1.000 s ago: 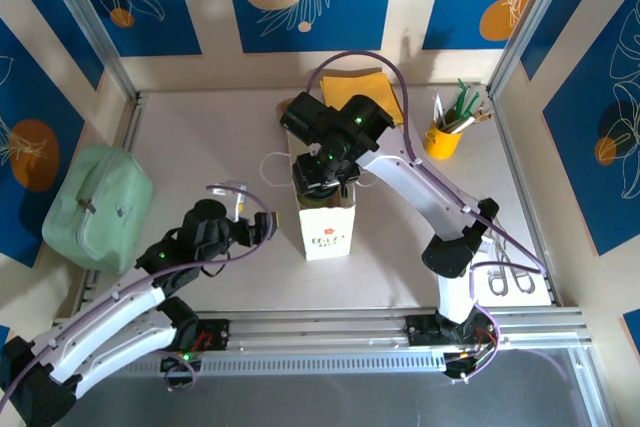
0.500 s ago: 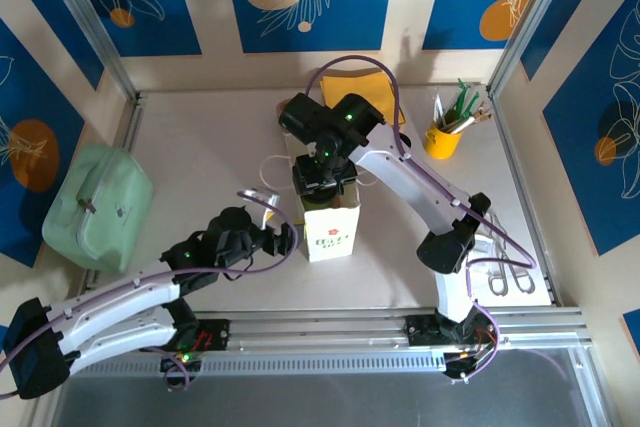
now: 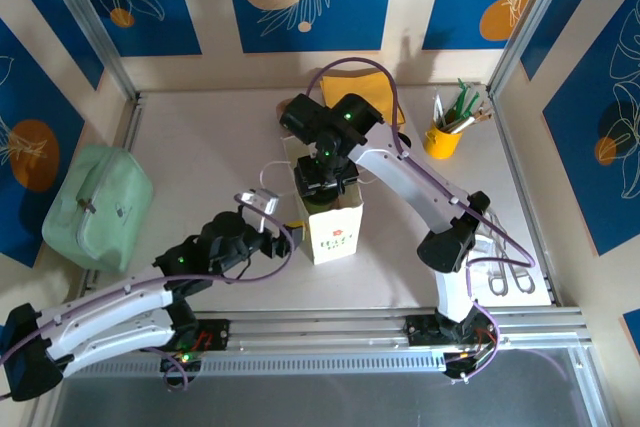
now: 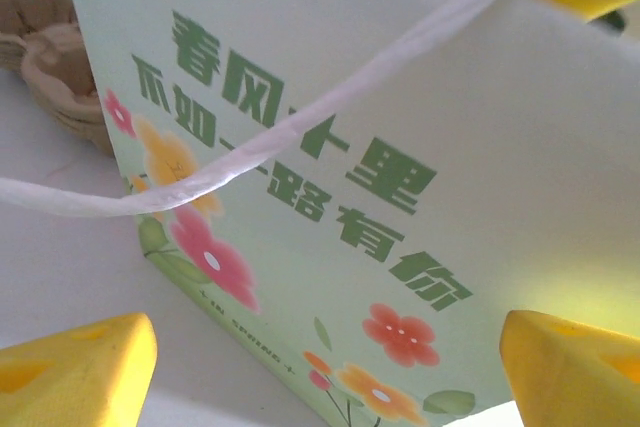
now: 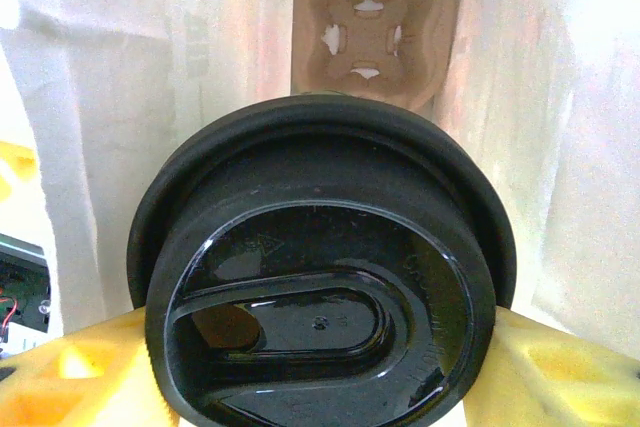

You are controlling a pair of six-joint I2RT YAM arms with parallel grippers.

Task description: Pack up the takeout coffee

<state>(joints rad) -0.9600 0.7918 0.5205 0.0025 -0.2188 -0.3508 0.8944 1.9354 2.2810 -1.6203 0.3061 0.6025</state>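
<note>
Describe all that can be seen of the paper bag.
The paper bag stands upright mid-table, top open. Its pale green face carries green Chinese characters and printed flowers; a white twisted handle hangs across it. Inside, white walls frame a brown pulp cup holder at the bottom. The right fingers hold a black-lidded cup between those walls.

I see a pale green pouch (image 3: pixel 97 209) at the table's left edge. A yellow pot of pens (image 3: pixel 442 138) stands far right, with a flat yellow sheet (image 3: pixel 388 92) left of it. What look like scissors (image 3: pixel 510 277) lie near right.
</note>
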